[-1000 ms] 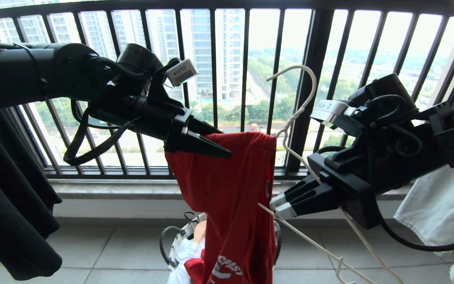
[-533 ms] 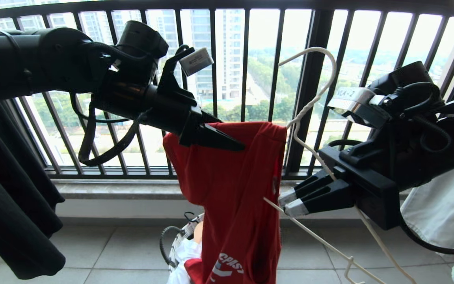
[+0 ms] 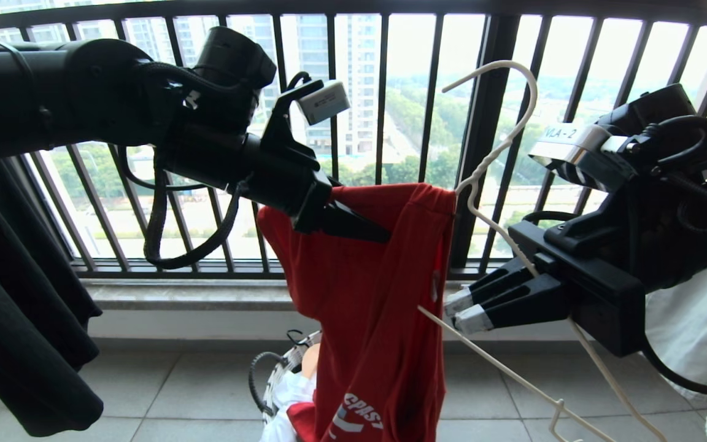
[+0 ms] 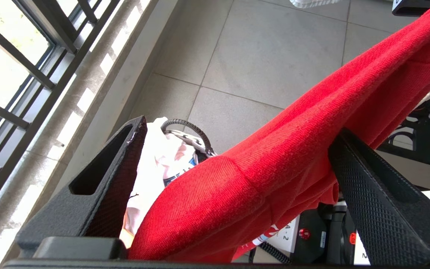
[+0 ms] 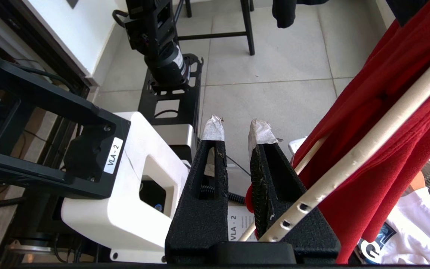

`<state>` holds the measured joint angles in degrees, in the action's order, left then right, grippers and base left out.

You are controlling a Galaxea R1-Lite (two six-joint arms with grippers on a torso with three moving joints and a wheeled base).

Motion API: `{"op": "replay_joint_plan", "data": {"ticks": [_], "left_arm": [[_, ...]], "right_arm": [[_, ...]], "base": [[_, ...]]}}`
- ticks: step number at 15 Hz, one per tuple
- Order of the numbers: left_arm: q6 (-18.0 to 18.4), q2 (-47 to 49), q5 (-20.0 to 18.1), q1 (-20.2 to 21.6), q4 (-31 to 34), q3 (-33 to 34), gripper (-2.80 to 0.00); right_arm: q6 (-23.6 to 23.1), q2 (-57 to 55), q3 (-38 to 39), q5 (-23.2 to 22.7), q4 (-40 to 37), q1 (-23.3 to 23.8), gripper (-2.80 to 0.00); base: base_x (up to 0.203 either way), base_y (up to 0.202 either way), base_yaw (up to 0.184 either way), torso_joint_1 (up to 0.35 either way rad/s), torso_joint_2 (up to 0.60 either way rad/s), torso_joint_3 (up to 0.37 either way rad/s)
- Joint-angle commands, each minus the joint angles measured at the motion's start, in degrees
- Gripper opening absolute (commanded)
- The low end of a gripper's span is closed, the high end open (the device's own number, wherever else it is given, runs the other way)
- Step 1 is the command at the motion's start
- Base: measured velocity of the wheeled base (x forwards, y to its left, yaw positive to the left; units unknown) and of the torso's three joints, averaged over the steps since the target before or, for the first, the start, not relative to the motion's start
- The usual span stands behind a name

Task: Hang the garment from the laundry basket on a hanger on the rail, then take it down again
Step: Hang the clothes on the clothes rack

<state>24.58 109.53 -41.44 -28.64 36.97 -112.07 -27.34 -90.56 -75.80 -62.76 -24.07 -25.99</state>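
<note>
Left jaws: standing wide apart, the left gripper is reaching into the top fold of the garment; red cloth is draping across the gap and lying over the inner face of one finger, while the other finger is standing clear of it.
Right jaws: drawn close together with a narrow slit between the taped tips, the right gripper is pointing toward the shirt; the hanger is running across its palm end, but whether the fingers are pinching the wire cannot be told.
Garment: the bright red T-shirt is hanging between the two grippers, its upper edge stretching from the left gripper across to the hanger's twisted neck, its printed chest trailing down toward the floor.
Hanger: the thin white wire is rising in a hook above the shirt's right corner and slanting down past the right gripper, with one arm lying against the red cloth.
Laundry basket: the laundry basket is sitting on the tiles directly beneath the shirt, white cloth showing inside it.
Surroundings: a black barred window railing is filling the background; a black garment is hanging at far left and a white cloth at far right.
</note>
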Motion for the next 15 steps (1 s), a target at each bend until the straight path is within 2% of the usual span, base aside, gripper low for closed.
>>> {"op": "replay_joint_plan", "data": {"ticks": [1, 2, 11, 15], "left_arm": [[0.21, -0.11, -0.3, -0.02, -0.3, 0.01, 0.0], [0.21, -0.03, -0.23, 0.07, -0.74, 0.09, -2.8], [0.21, -0.12, -0.66, 0.07, -0.91, 0.1, -2.8], [0.38, -0.72, -0.66, 0.16, -0.84, 0.18, -2.8]], "right_arm": [[-0.17, 0.12, -0.05, -0.35, -0.04, -0.03, -2.8], [-0.08, 0.04, -0.05, -0.35, -0.01, -0.03, -2.8], [-0.08, -0.14, -0.07, -0.35, 0.1, 0.41, -2.8], [-0.08, -0.74, -0.49, -0.35, 0.41, 2.0, -2.8]], "base": [[0.0, 0.0, 0.0, 0.0, 0.0, 0.0], [0.0, 0.0, 0.0, 0.0, 0.0, 0.0], [0.0, 0.0, 0.0, 0.0, 0.0, 0.0], [0.0, 0.0, 0.0, 0.0, 0.0, 0.0]]}}
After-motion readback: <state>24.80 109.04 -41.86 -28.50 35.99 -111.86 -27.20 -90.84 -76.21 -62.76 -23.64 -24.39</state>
